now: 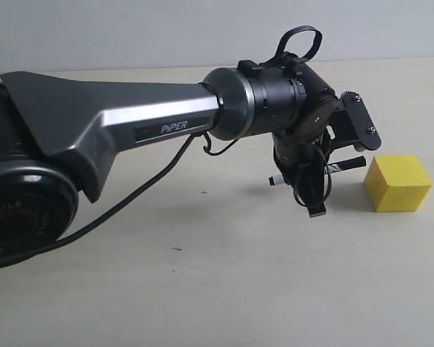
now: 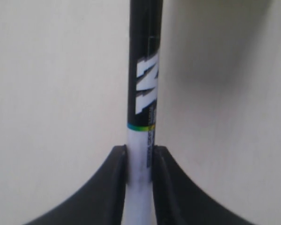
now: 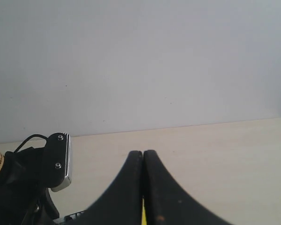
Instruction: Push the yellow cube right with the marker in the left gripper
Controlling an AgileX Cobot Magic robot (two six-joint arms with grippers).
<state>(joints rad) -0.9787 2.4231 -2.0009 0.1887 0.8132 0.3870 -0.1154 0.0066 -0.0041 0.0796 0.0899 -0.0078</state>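
Note:
My left gripper points down at the tabletop, shut on the marker, which lies roughly level across its fingers. In the left wrist view the gripper clamps the white barrel and the black cap of the marker sticks out ahead. The yellow cube rests on the table right of the gripper, and the marker's black end stops just short of its upper left edge. My right gripper is shut with nothing in it; a sliver of the yellow cube shows between its fingers.
The left arm's grey "PiPER" link stretches across the table from the left, trailing black cables. The left arm's wrist camera bracket shows in the right wrist view. A pale wall stands behind the table.

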